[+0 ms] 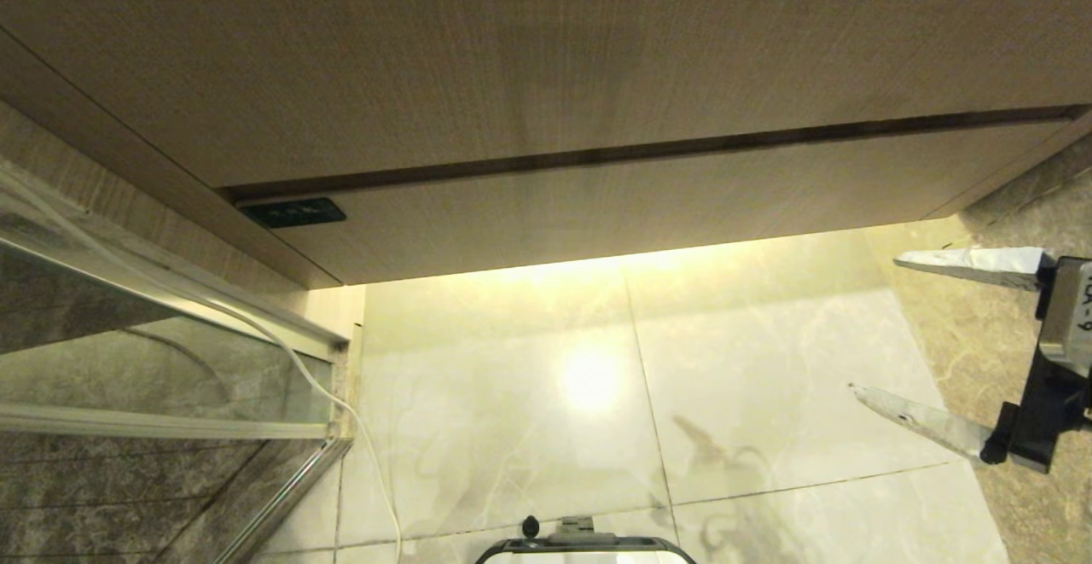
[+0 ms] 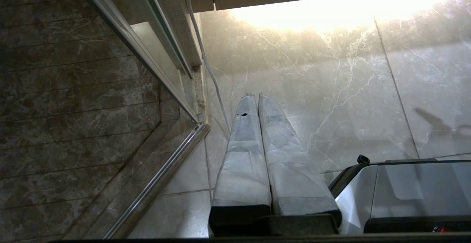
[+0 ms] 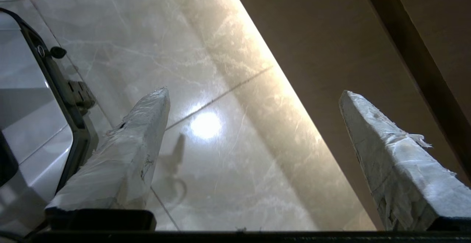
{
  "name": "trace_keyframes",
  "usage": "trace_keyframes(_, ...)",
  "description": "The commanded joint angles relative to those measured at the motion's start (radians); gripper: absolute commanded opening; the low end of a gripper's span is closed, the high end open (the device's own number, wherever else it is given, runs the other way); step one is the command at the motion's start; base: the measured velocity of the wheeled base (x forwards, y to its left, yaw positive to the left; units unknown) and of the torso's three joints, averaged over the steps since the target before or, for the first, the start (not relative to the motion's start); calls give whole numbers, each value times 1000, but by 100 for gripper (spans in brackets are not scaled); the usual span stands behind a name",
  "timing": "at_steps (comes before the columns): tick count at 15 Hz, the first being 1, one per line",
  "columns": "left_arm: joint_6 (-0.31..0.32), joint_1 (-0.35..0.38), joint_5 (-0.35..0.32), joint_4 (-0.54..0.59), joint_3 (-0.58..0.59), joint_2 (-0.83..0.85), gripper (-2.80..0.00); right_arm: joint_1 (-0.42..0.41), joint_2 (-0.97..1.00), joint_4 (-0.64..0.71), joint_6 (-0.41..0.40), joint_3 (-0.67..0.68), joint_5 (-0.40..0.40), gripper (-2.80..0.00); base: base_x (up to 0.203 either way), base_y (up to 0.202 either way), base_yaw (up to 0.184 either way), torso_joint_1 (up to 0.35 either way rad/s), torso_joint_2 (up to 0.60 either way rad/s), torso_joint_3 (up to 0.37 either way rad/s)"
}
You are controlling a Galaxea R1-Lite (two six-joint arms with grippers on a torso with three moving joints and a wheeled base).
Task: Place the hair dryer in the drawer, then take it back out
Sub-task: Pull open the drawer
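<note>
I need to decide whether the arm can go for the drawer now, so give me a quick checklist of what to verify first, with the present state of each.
1. Right pincer open and empty: ok, fingers spread wide over the pale marble floor.
2. Light-brown wood-grain drawer with the small dark label: shut, front flush; not ok for putting anything in.
3. White hair dryer located: cannot tell, it shows in no view.
4. Left pincer out of the way: ok, shut, low beside the glass door.
5. White cable on the floor clear of the right pincer: ok, it lies far left.
</note>
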Motion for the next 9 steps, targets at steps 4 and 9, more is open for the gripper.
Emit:
trace_keyframes(4, 0, 0, 0, 0, 0, 0, -280, -1, 170, -108, -14, -13, 19, 0, 0, 0, 0, 0, 0, 0)
trace_keyframes(9, 0, 0, 0, 0, 0, 0, -280, -17, 307, -226, -66, -37, 23, 0, 0, 0, 0, 0, 0, 0)
